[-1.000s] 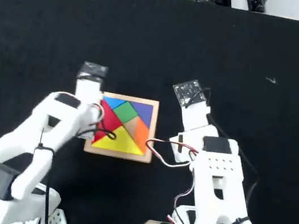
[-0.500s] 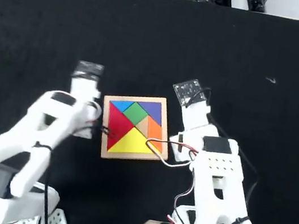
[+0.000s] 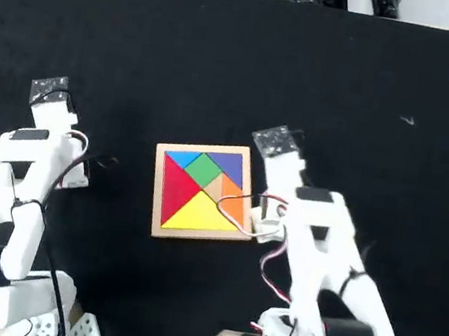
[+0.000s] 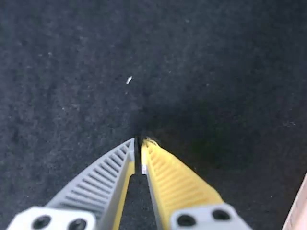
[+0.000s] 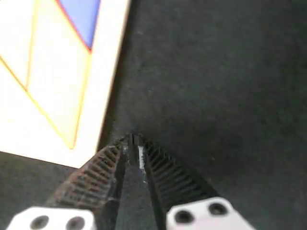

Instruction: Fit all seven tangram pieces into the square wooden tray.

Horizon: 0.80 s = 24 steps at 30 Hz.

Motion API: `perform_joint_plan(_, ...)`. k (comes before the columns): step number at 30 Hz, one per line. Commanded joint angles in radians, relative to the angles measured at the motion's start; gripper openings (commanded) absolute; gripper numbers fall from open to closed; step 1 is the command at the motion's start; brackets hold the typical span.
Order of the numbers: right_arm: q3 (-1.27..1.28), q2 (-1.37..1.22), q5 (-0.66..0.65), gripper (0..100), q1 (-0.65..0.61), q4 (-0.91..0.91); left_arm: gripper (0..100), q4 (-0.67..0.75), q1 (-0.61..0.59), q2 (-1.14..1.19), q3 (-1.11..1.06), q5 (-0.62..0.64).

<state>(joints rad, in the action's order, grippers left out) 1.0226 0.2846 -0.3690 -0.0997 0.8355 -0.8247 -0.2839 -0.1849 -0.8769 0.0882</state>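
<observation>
Tray (image 3: 196,233) filled with coloured pieces (image 3: 194,211), left gripper (image 4: 140,142) closed, empty, well apart, right gripper (image 5: 134,139) closed, empty, beside tray edge

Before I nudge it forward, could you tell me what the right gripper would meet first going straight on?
Likely the black cloth table: the shut right gripper points alongside the square wooden tray, not into it; depth is unclear.

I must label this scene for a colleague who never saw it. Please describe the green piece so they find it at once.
The square wooden tray lies in the middle of the black table. Along its far edge, the green piece sits between a light blue triangle and a darker blue piece. It is the only green one, a square standing on its corner.
</observation>
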Motion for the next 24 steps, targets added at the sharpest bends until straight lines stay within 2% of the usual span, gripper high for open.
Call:
perform_joint_plan(1, -0.067, -0.021, 0.015, 1.1, -0.048, -0.014, 4, -0.025, -0.015, -0.012, 0.079, -0.005)
perform_joint_plan(9, -0.068, -0.021, 0.078, 1.1, -0.164, -0.014, 4, -0.157, -0.013, -0.012, 0.188, -0.005)
perform_joint_plan(12, -0.081, -0.019, 0.083, 1.0, -0.152, -0.009, 4, -0.190, -0.005, -0.012, 0.223, -0.003)
perform_joint_plan(15, -0.143, 0.002, 0.083, 1.0, -0.071, 0.071, 4, -0.222, -0.005, -0.012, 0.283, -0.005)
perform_joint_plan(18, -0.234, 0.099, 0.078, 1.0, 0.008, 0.166, 4, -0.302, -0.004, -0.012, 0.426, -0.008)
perform_joint_plan(24, -0.449, 0.371, 0.083, 1.0, 0.014, 0.238, 4, -0.509, -0.004, -0.012, 0.901, -0.031)
